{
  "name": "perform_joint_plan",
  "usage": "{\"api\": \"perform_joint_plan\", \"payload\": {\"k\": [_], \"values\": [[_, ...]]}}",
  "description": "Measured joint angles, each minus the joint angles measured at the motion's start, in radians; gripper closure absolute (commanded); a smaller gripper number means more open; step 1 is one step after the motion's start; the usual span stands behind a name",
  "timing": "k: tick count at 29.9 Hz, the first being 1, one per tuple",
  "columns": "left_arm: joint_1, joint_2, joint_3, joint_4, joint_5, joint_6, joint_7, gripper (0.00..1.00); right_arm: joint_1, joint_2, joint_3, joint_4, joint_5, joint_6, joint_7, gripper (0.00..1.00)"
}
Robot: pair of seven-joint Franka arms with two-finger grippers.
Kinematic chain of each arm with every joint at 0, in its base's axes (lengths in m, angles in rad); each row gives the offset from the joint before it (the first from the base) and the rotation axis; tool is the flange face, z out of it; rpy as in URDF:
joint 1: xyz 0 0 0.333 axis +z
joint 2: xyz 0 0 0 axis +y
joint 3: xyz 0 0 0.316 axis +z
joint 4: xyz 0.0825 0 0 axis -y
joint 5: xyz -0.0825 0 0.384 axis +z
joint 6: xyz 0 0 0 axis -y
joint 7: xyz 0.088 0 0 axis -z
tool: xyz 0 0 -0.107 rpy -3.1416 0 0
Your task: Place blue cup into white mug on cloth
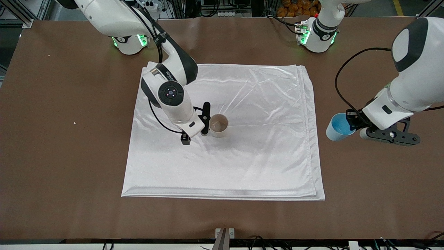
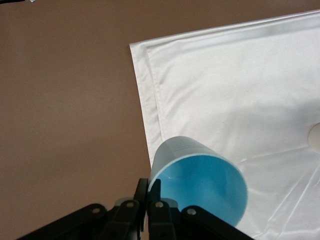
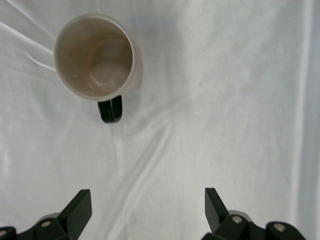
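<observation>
The white mug stands upright near the middle of the cloth. Its black handle points toward my right gripper. That gripper hangs open just beside the mug, over the cloth, with nothing between its fingers. My left gripper is shut on the rim of the blue cup. It holds the cup tilted in the air over the bare table, just off the cloth's edge at the left arm's end.
The brown table lies bare all round the cloth. Both arm bases stand along the table's edge farthest from the front camera. The right arm's forearm reaches over the cloth's corner toward the mug.
</observation>
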Motion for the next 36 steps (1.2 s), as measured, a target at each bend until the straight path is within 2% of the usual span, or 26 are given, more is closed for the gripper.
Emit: {"api": "perform_joint_plan", "payload": {"k": [4,12,18,28,36], "values": [[-0.032,0.000,-0.019,0.001,0.000,-0.003,-0.047,1.00,-0.021,-0.063,-0.021,0.022,0.000,-0.072,0.001,0.00],[-0.061,0.000,-0.064,0.002,-0.026,-0.004,-0.114,1.00,-0.142,-0.209,-0.027,0.030,-0.001,-0.188,-0.001,0.00],[-0.083,0.003,-0.092,0.001,-0.055,-0.007,-0.247,1.00,-0.225,-0.293,-0.030,0.030,-0.001,-0.245,-0.002,0.00],[-0.240,0.048,-0.108,0.000,-0.056,0.026,-0.523,1.00,-0.350,-0.375,-0.034,0.030,-0.001,-0.299,-0.001,0.00],[-0.344,0.109,-0.108,-0.001,-0.056,0.134,-0.657,1.00,-0.440,-0.402,-0.034,0.029,-0.001,-0.329,0.002,0.00]]}}
